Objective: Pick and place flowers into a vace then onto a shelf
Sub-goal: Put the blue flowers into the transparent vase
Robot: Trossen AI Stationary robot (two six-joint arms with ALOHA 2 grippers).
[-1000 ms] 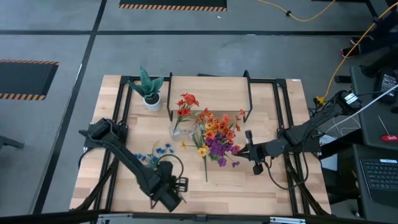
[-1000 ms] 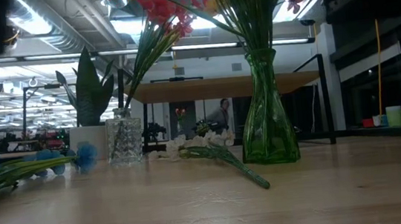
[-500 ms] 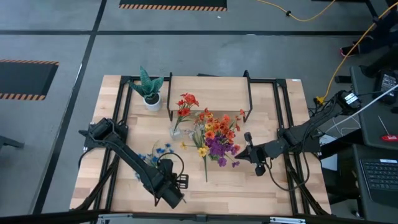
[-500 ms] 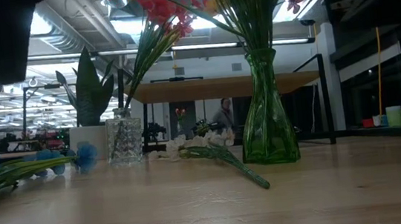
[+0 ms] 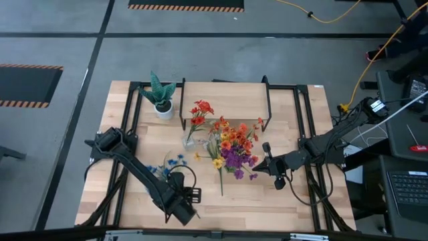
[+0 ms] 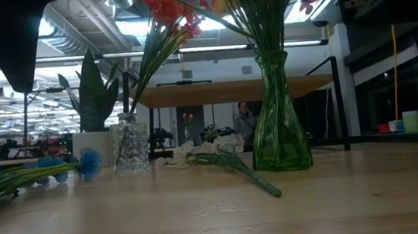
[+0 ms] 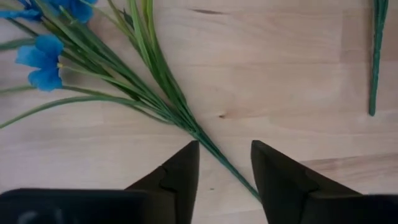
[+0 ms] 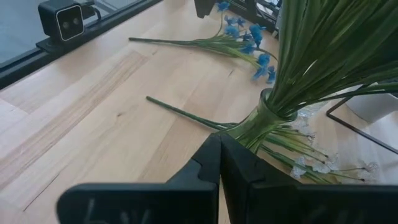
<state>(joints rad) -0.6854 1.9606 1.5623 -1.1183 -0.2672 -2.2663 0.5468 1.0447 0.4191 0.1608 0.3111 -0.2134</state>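
A bunch of blue flowers (image 7: pixel 43 53) lies flat on the table at the near left, also in the high view (image 5: pixel 170 163). My left gripper (image 7: pixel 224 149) points down over its thin green stalk (image 7: pixel 211 146), open, one finger on each side, touching nothing. Mixed flowers (image 5: pixel 231 144) stand in a green vase (image 6: pixel 277 117). Red flowers (image 5: pixel 199 110) stand in a clear glass vase (image 6: pixel 130 145). A white-bloomed stem (image 6: pixel 221 161) lies on the table between the vases. My right gripper (image 8: pixel 219 140) is shut, to the right of the green vase. The shelf (image 5: pixel 224 100) stands at the far edge.
A spiky green plant in a white pot (image 5: pixel 160 99) stands at the far left beside the shelf. Black frame rails (image 5: pixel 127 120) run along both table sides. Bare wood lies along the near edge (image 5: pixel 254 201). A person shows in the room beyond (image 6: pixel 244 117).
My left gripper has sunk a little toward the blue flowers' stalk and has opened: in the low view one dark mass has become two separate fingers. The flowers and vases have kept still.
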